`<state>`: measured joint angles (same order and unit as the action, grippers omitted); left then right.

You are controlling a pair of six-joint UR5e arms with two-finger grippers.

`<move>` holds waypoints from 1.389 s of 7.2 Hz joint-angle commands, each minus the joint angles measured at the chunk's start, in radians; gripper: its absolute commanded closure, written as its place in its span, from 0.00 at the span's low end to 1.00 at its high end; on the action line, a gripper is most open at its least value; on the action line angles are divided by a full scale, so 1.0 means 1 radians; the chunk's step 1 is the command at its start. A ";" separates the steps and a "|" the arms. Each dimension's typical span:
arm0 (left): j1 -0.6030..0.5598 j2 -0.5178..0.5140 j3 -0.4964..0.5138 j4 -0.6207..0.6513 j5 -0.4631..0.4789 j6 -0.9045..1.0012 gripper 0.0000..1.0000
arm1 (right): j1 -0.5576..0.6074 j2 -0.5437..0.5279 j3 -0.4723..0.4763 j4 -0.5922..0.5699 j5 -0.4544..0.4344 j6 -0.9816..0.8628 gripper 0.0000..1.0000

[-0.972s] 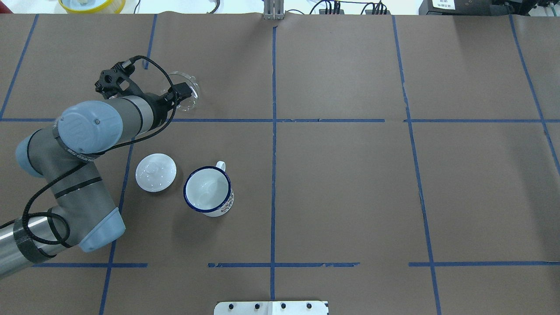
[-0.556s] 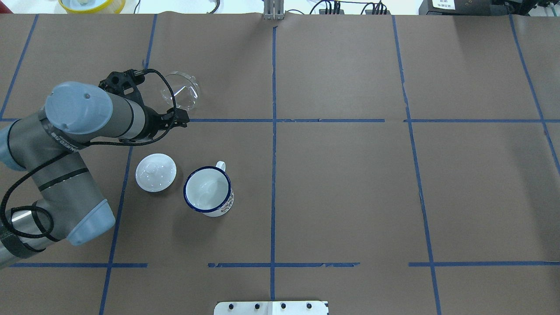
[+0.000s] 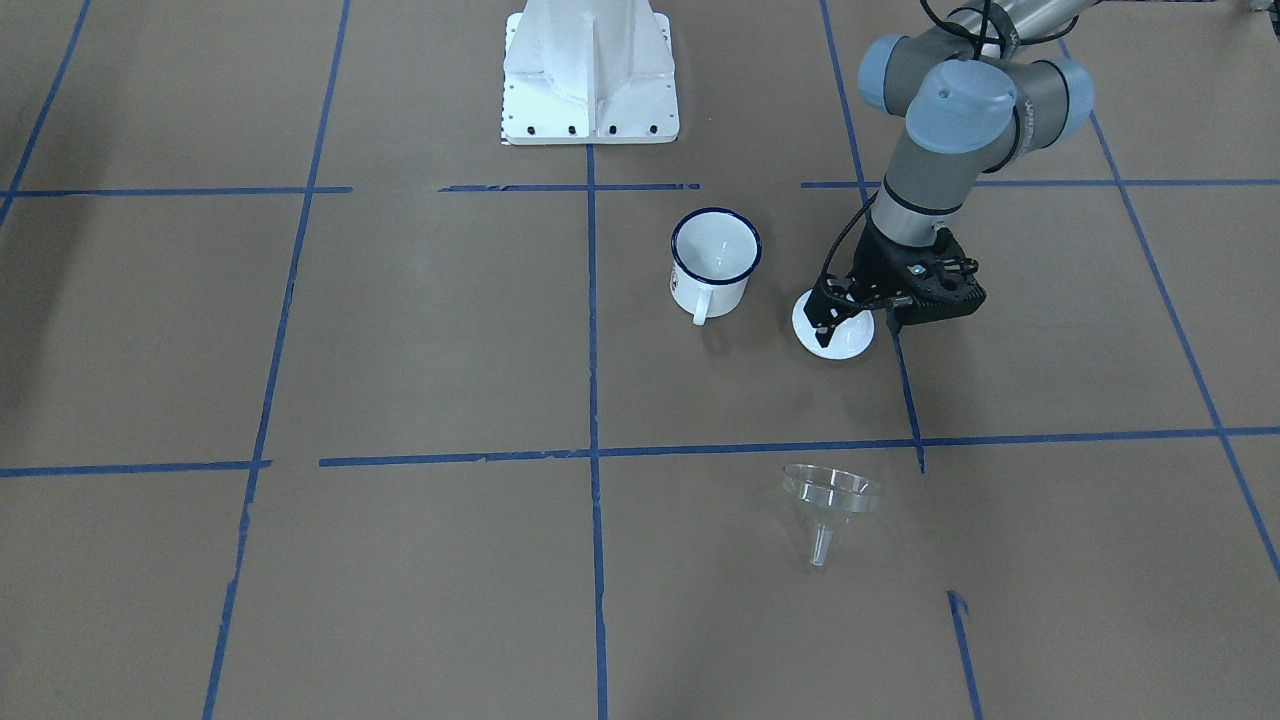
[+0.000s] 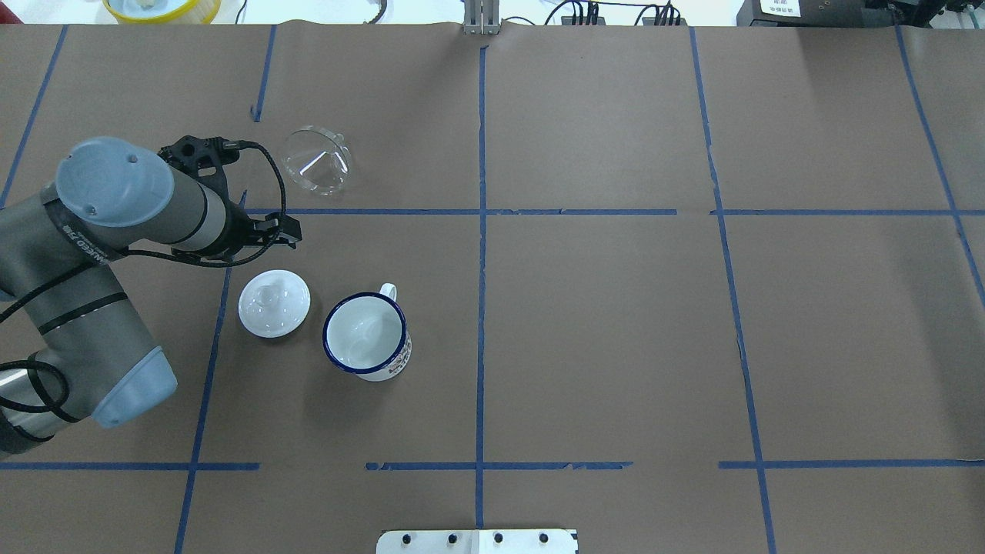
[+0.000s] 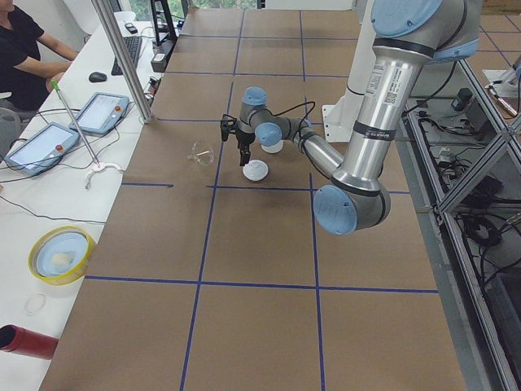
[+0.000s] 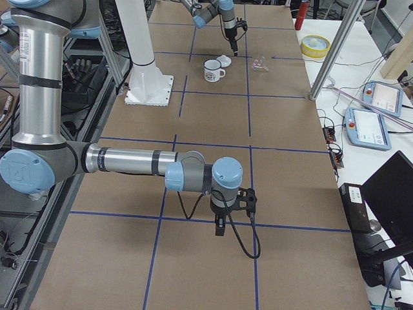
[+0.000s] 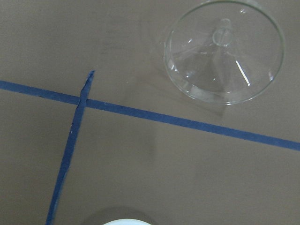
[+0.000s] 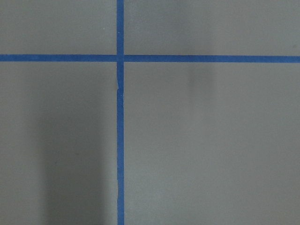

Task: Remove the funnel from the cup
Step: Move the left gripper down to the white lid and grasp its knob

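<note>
The clear funnel (image 4: 317,160) lies on the brown table at the far left, out of the cup and well apart from it; it also shows in the front view (image 3: 830,500) and the left wrist view (image 7: 224,49). The white mug with a blue rim (image 4: 365,335) stands upright and empty, also seen in the front view (image 3: 714,258). My left gripper (image 4: 286,231) is open and empty, raised between the funnel and the lid; the front view (image 3: 856,322) shows it over the lid. My right gripper (image 6: 219,226) hangs over bare table far from both; it is open and empty.
A white domed lid (image 4: 274,302) lies just left of the mug. The robot's base plate (image 4: 477,541) is at the near edge. A yellow container (image 4: 161,8) sits past the far edge. Blue tape lines (image 4: 481,211) grid the table.
My left gripper has moved away from the funnel and drawn back towards the robot, towards the lid. The funnel stays lying on the table. Mug and lid have not moved.
</note>
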<state>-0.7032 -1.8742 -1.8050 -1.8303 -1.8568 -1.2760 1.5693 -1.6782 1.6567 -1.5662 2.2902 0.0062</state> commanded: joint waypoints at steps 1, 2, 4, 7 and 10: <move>0.005 0.024 -0.002 -0.001 -0.002 0.000 0.01 | 0.000 0.000 0.000 0.000 0.000 0.000 0.00; 0.011 0.024 0.001 -0.001 -0.002 0.000 0.04 | 0.000 0.000 0.000 0.000 0.000 0.000 0.00; 0.036 0.023 0.007 -0.001 -0.002 0.000 0.07 | 0.000 0.000 0.000 0.000 0.000 0.000 0.00; 0.073 0.021 0.000 0.008 -0.002 -0.002 0.16 | 0.000 0.000 0.000 0.000 0.000 0.000 0.00; 0.085 0.023 0.000 0.009 -0.001 -0.003 0.34 | 0.000 0.000 0.000 0.000 0.000 0.000 0.00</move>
<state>-0.6200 -1.8518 -1.8054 -1.8221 -1.8589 -1.2782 1.5693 -1.6782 1.6567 -1.5662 2.2902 0.0061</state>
